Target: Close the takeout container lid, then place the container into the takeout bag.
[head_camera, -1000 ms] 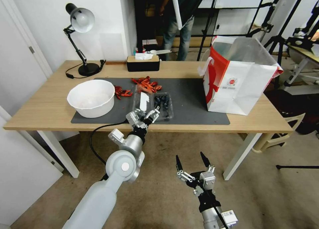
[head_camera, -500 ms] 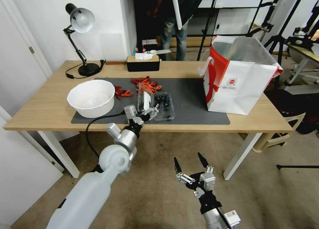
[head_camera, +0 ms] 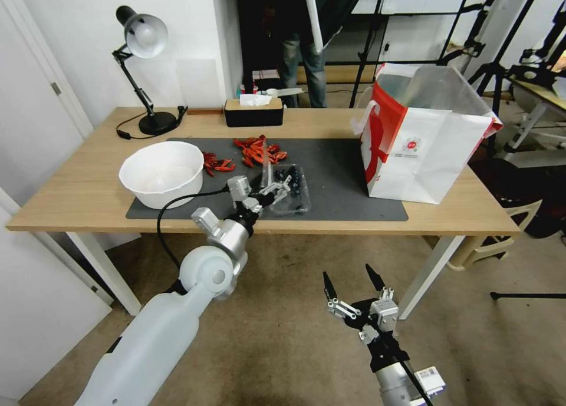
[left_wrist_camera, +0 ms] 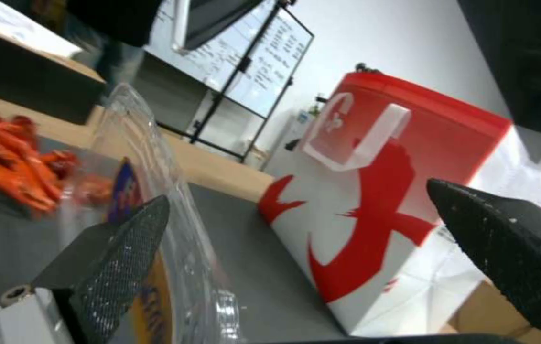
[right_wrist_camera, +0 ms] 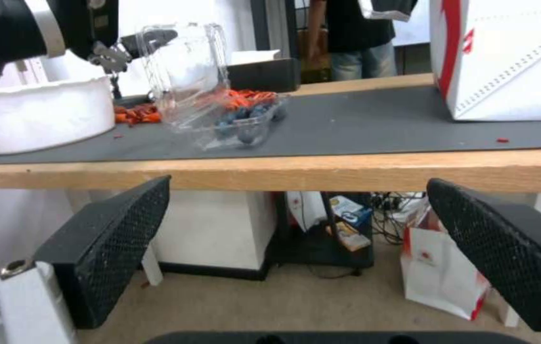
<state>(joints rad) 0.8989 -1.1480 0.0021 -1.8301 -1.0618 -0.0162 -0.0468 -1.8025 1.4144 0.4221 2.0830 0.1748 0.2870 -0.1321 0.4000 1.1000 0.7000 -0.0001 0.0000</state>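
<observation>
The takeout container (head_camera: 293, 189) is a clear clamshell holding dark blueberries, lying on the dark mat near the table's front edge; the right wrist view has it as well (right_wrist_camera: 240, 122). Its lid (head_camera: 266, 169) (right_wrist_camera: 184, 67) stands roughly upright on the hinge. My left gripper (head_camera: 272, 188) (left_wrist_camera: 296, 196) is open at the lid, one finger (left_wrist_camera: 117, 253) pressed against the outer face of the lid (left_wrist_camera: 149, 157). The takeout bag (head_camera: 421, 141) (left_wrist_camera: 379, 215) (right_wrist_camera: 506, 57), white with red panels, stands open at the table's right. My right gripper (head_camera: 349, 273) (right_wrist_camera: 296, 184) hangs open below the table edge.
A white bowl (head_camera: 162, 173) sits on the mat (head_camera: 354, 182) left of the container. Red food pieces (head_camera: 256, 149) lie behind it. A black tissue box (head_camera: 253, 112) and a desk lamp (head_camera: 144, 38) stand at the back. A white chair (head_camera: 501, 229) is at the right.
The lid came further upright as my left gripper swung right and forward against it. The right gripper drifted slightly right.
</observation>
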